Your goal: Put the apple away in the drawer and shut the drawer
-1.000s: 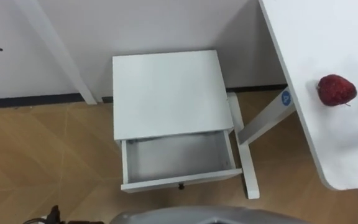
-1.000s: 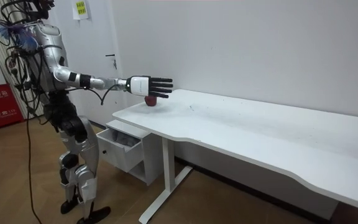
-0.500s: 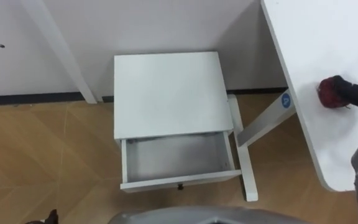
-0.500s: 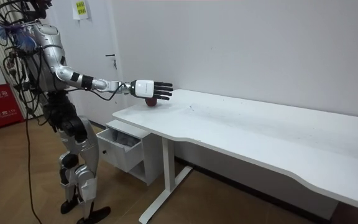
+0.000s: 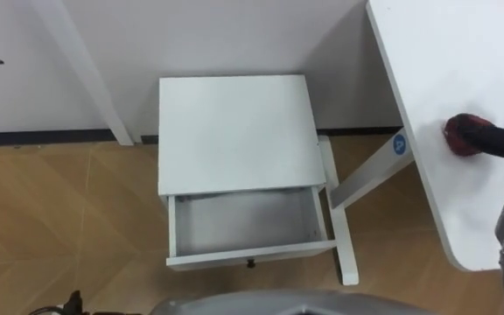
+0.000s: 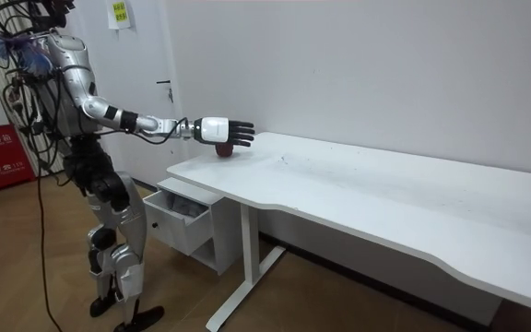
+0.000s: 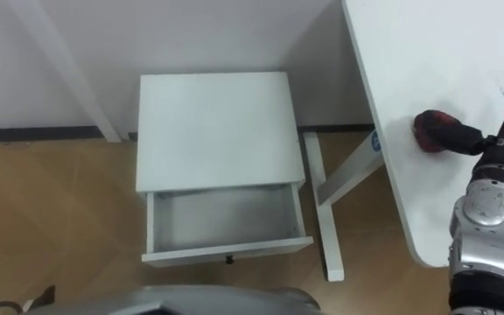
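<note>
Robot stood on the wood floor (image 5: 59, 210) at the end of the table (image 5: 462, 52), facing the wall, with the small white cabinet (image 5: 234, 131) straight ahead at 12 o'clock. Left hand (image 5: 62, 304) barely showed at the bottom edge, about 7 o'clock; its state could not be told. Nearest item: the drawer (image 5: 248, 223), pulled out toward the robot on the 6 o'clock side of the cabinet, inside bare, with a small dark knob (image 5: 251, 262) at the middle of its front. Cabinet top bare, set against the wall. Table lay at 3 o'clock of the cabinet, its slanted leg just beside the cabinet's right edge. Apple (image 7: 427, 129), dark red, rested on the table top near the edge that faces the cabinet, at roughly 2 o'clock from the drawer and well apart from it. Right hand (image 7: 497, 149) reached out over the table at the apple: fingers straight and spread, pointing to 12 o'clock, not closed on anything; thumb stretched toward 9 o'clock and lay against the apple's near side. In the room view the arm was held level, with the hand (image 6: 215, 130) just above the apple (image 6: 222, 149).
</note>
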